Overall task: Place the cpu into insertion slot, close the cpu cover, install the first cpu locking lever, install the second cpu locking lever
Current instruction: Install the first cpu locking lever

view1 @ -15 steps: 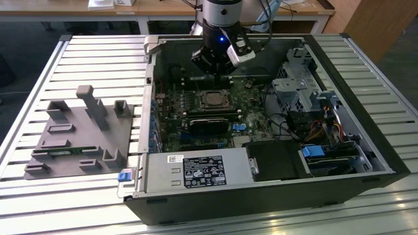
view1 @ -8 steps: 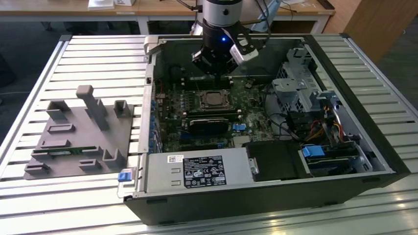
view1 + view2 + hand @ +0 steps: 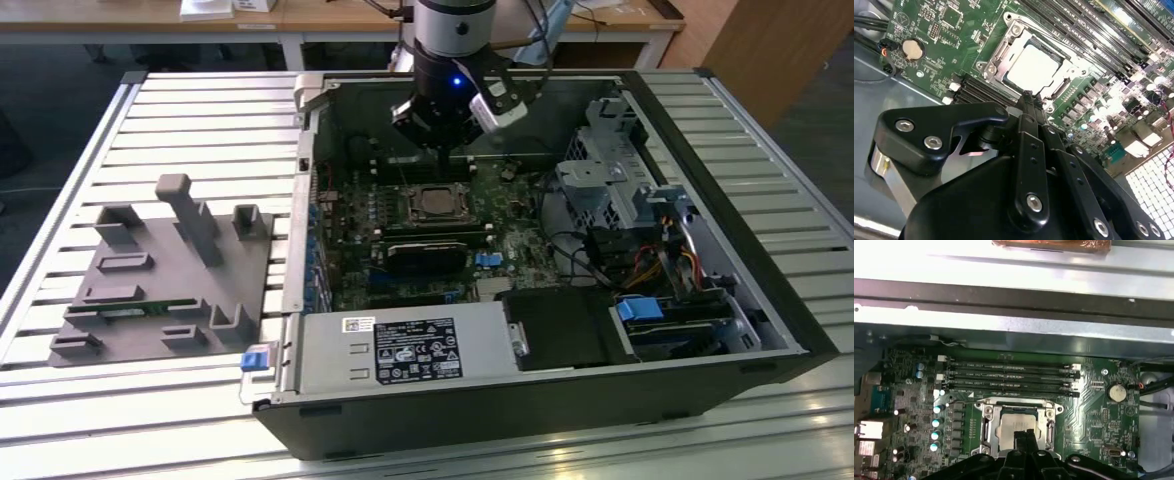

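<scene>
Gripper [image 3: 443, 160] hangs low inside open case [image 3: 534, 400], just above board [image 3: 400, 280]. Fingers [image 3: 1029, 130] pressed together, pinching nothing; tips hover over cpu edge in both wrist views. Cpu [image 3: 1015, 424] lies flat in slot [image 3: 1053, 412], pale face up. Cover [image 3: 988, 424] down, framing cpu. Memory slots [image 3: 1009, 375] just beside slot. Grey fixture [image 3: 160, 280] on slatted table [image 3: 200, 110], exterior view's left, apart from case.
</scene>
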{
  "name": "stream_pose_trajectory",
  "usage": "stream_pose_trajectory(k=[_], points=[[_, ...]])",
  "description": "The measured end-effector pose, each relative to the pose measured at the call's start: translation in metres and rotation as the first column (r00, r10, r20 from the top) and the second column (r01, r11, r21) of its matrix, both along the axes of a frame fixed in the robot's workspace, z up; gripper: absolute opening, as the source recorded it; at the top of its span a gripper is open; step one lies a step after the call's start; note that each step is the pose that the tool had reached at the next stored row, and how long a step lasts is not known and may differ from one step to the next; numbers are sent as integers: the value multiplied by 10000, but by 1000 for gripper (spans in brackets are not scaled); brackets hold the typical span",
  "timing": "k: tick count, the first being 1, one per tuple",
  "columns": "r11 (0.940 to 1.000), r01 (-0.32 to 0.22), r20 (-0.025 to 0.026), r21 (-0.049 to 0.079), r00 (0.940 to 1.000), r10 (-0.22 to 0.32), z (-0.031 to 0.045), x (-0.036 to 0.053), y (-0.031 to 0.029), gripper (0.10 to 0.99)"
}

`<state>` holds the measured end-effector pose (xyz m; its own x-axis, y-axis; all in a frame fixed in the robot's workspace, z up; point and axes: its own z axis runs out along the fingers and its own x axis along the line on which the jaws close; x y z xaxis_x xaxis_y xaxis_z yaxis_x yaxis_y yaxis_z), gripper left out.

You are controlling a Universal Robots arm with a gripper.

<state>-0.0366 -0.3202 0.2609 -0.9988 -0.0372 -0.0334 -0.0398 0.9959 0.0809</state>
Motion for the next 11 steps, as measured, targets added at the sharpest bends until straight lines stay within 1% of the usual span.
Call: stream_pose_trajectory(k=[3, 4, 9, 11], points=[[10000, 0, 0, -2, 10000, 0, 0, -8, 0, 106], [10000, -2, 0, -1, 10000, 2, -1, -22, 0, 106], [10000, -1, 0, -2, 10000, 1, -2, -138, 0, 106], [10000, -1, 0, -2, 10000, 1, -2, -160, 0, 106]])
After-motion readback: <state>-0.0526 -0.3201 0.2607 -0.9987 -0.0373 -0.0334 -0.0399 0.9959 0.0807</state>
